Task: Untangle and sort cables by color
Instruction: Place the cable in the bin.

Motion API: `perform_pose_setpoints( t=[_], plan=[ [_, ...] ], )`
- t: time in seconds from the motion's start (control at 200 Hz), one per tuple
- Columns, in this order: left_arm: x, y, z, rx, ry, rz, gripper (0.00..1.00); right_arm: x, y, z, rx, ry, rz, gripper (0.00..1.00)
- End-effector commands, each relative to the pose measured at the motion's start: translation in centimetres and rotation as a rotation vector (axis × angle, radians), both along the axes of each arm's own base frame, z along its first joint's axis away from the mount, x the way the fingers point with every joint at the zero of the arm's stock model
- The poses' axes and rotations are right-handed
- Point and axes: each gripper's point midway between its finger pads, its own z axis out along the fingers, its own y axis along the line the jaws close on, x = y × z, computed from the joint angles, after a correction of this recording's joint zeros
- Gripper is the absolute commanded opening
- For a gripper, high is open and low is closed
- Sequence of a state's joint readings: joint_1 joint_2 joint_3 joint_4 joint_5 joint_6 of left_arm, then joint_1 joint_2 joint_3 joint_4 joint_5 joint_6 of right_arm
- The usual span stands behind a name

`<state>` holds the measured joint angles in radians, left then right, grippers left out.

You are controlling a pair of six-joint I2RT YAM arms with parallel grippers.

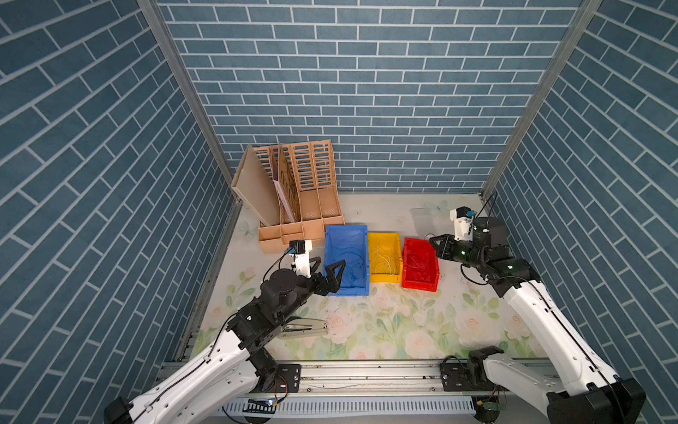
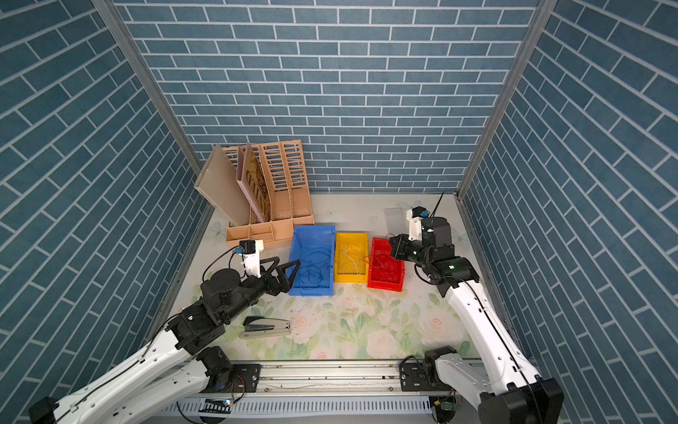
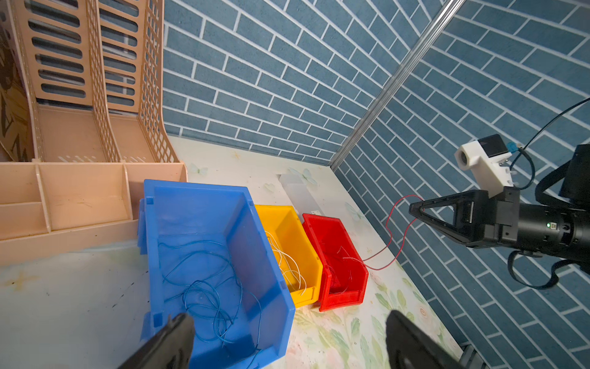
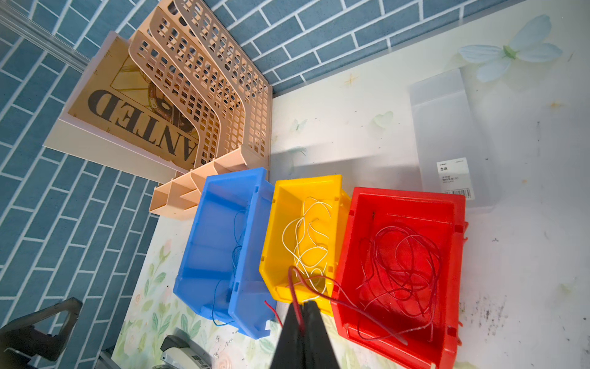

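As I read the top views with the near rail at 6 o'clock, the silver-and-black metal stapler (image 2: 265, 326) lies closest to me, at 7 o'clock on the floral-printed tabletop (image 1: 403, 323).

Just beyond it is the left gripper (image 1: 328, 264). Its black fingers are spread wide with nothing between them. One finger is over the inside of the blue plastic bin (image 1: 345, 229) and the other is outside that bin's 9 o'clock wall.

Three bins stand in a row near the middle of the table. The blue one is at 9 o'clock, the yellow plastic bin (image 1: 383, 236) is in the centre, and the red plastic bin (image 1: 418, 284) is at 3 o'clock. Each bin is just beside the next.

The thin blue cables (image 3: 204, 287) lie looped on the blue bin's floor. The whitish cables (image 4: 306, 236) curl in the yellow bin, and the dark red cables (image 4: 405, 255) are tangled in the red one.

At the red bin's 3 o'clock side, the right gripper (image 4: 302, 305) is raised above the table. Its jaws are pressed together on one red cable strand (image 4: 292, 287). In the left wrist view that strand loops down from the gripper tips and over the bin's wall into the red bin.

Farthest away, at 11 o'clock, the beige slotted plastic file rack (image 1: 312, 176) stands against the back wall, touching the blue bin's far end. At 1 o'clock a translucent plastic box (image 4: 447, 127) lies flat beyond the red bin.
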<state>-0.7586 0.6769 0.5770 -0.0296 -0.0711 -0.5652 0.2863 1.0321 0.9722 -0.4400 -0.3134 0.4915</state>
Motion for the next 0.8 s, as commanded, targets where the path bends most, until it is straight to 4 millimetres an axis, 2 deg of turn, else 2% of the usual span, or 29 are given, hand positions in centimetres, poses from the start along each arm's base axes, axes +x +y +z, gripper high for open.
perform_pose_setpoints(
  t=[0.0,0.325,0.52,0.585,0.795],
  plan=[
    [0.0,0.6,-0.7,0.013,0.008,0.023,0.97,0.7,-0.7,-1.2,-0.044,-0.012,-0.007,0.0],
    [-0.1,0.8,-1.0,0.016,0.016,0.027,0.97,1.7,-3.3,-6.1,-0.157,0.059,-0.074,0.0],
    [-0.2,0.9,-1.1,0.017,0.02,0.029,0.97,2.5,-4.9,-8.0,-0.234,0.098,-0.117,0.0],
    [-0.2,1.0,-1.3,0.021,0.023,0.03,0.97,2.8,-5.0,-8.4,-0.243,0.104,-0.118,0.0],
    [-0.2,0.9,-1.4,0.017,0.025,0.031,0.97,3.8,-3.4,-10.2,-0.198,0.151,-0.062,0.0]
  ],
)
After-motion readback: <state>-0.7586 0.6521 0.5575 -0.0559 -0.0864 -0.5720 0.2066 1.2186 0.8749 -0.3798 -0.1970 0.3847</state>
